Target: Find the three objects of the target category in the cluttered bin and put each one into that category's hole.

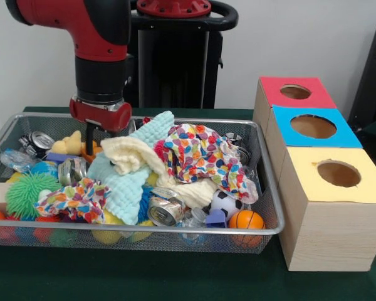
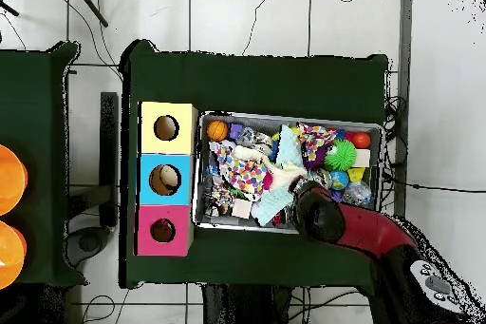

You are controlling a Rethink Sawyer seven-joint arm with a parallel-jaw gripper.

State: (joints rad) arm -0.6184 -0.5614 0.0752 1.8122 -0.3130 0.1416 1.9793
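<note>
I'm down over the mesh bin (image 1: 268, 188), my end effector (image 1: 95, 139) lowered at its ten o'clock corner in the front view, right at the orange toy between the yellow duck (image 1: 69, 145) and the cloths. Whether it's spread or pinching anything, I cannot tell; only one dark finger shows. The target category isn't given, so candidates sit everywhere: a can (image 1: 165, 211) at six o'clock, balls (image 1: 245, 220) at four. Cloths (image 1: 200, 157) heaped in the centre bury plenty, hence I'm probing an exposed corner. The three holed boxes (image 1: 329, 179) wait just beside the bin at three o'clock, within easy reach for drops.
</note>
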